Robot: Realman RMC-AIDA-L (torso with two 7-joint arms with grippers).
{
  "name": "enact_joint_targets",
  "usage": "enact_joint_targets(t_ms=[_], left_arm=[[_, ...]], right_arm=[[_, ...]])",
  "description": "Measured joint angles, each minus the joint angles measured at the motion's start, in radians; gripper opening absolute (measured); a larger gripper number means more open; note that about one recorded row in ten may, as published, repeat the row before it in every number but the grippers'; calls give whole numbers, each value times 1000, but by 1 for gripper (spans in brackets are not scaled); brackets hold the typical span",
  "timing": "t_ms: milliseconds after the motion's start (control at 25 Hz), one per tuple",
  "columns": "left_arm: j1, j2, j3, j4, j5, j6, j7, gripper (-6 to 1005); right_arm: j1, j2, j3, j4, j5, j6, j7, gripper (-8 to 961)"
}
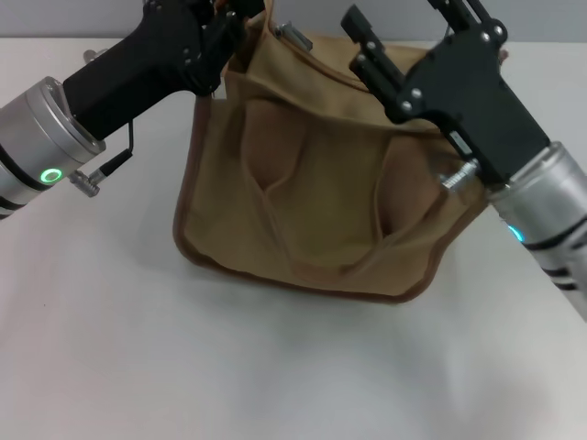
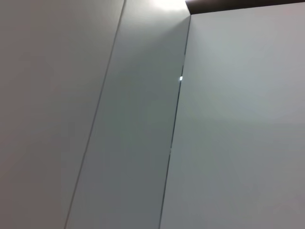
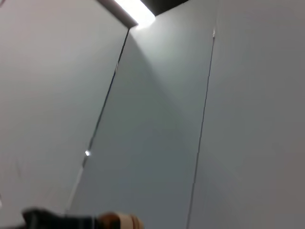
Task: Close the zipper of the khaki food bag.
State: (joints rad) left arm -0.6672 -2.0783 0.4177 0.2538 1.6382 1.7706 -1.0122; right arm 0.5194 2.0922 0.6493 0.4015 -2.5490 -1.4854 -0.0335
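The left gripper is up at the bag's far left top corner, fingers buried behind the fabric, so I cannot tell whether they grip. The right gripper reaches over the top right edge, its black fingers spread open above the bag. A small silver pull tab shows between them on the zipper, which runs left to right along the top. The bag hangs above the white table, long axis crosswise, pockets facing the robot. Both wrist views show mostly pale wall panels.
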Motion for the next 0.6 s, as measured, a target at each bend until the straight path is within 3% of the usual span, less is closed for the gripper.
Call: enact_joint_targets(t_ms=[280, 600], left_arm=[[-7, 0, 3, -5, 0, 21, -2, 39], [-15, 0, 3, -5, 0, 30, -14, 40]], right_arm=[[-5, 0, -13, 93, -4, 148, -220, 687], [-47, 0, -56, 119, -4, 129, -292, 682]])
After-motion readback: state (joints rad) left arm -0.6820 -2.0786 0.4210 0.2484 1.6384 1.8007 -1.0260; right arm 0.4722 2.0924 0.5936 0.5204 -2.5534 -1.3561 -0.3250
